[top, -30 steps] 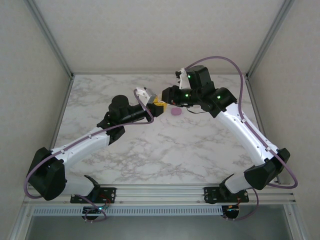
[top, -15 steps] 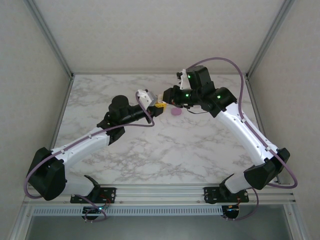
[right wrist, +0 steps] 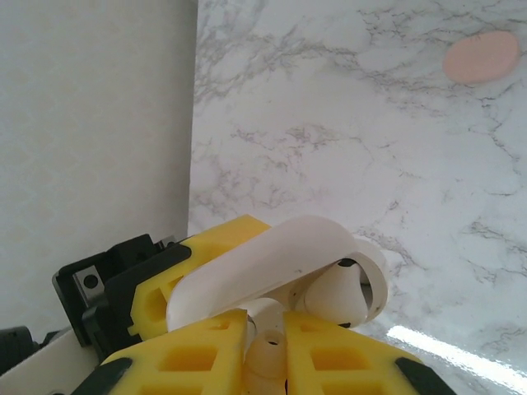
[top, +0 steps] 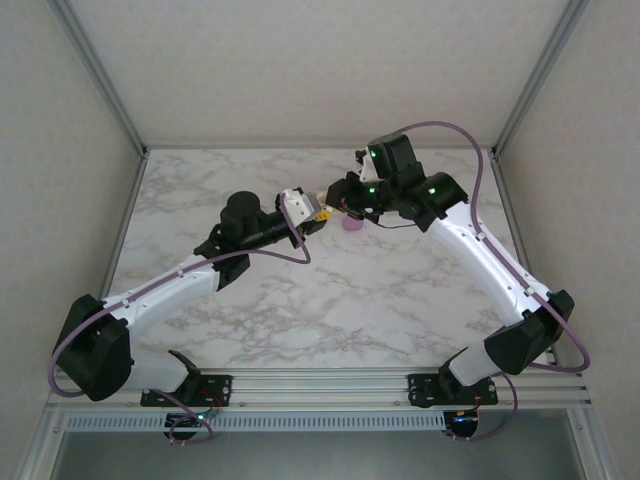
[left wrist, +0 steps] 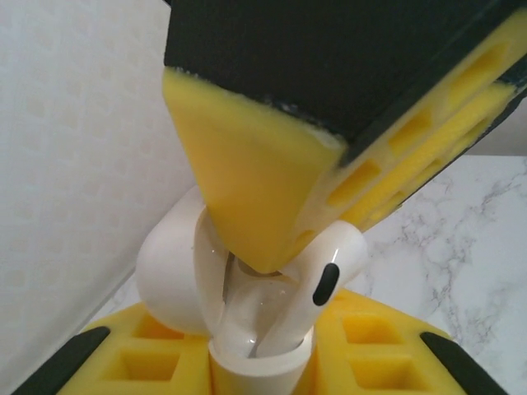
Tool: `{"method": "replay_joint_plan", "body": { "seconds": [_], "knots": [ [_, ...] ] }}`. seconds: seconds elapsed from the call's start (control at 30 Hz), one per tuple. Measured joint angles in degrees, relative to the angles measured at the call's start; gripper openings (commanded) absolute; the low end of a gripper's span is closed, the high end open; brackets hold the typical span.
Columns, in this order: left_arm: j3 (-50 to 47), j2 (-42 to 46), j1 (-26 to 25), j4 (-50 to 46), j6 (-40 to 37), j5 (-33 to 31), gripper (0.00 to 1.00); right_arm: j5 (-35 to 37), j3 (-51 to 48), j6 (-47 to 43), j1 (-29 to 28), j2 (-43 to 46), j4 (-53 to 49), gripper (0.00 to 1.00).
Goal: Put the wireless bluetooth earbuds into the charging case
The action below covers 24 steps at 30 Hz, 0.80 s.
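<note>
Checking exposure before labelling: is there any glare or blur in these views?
Right wrist: a bright glare streak on the marble table at lower right; the pink oval looks slightly soft. Left wrist: the earbud is sharp, the wall behind it blurred. Top: even light, only faint shadows, no glare.

Left arm (top: 160, 290) and right arm (top: 490, 262) match: white shells, chunky black joints, purple cables (top: 445, 127) looping alongside, tiny green LEDs (top: 433, 189), yellow gridded finger pads (right wrist: 198, 354) with black corners.
</note>
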<state>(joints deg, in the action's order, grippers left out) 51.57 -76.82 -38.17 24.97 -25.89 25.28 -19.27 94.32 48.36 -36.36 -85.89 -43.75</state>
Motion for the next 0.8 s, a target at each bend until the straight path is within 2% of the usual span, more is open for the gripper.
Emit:
{"method": "replay_joint_plan", "body": {
  "seconds": [0.2,0.5,0.67,0.8],
  "knots": [
    [-0.1,0.0,0.0,-0.2,0.2,-2.3,0.11,1.2,-2.0,4.6,-0.3,0.0,3.6,0.17],
    [-1.9,-1.0,-0.1,2.8,4.9,-4.8,0.11,6.2,-8.8,11.8,-1.8,2.1,12.0,0.17],
    [-2.6,-1.0,-0.4,4.5,6.7,-5.1,0.11,7.5,-9.3,13.7,-2.2,2.6,12.9,0.2],
    [-2.6,-1.4,-0.4,6.8,8.2,-5.5,0.11,8.4,-8.2,14.3,-2.4,2.4,12.8,0.18]
  ]
}}
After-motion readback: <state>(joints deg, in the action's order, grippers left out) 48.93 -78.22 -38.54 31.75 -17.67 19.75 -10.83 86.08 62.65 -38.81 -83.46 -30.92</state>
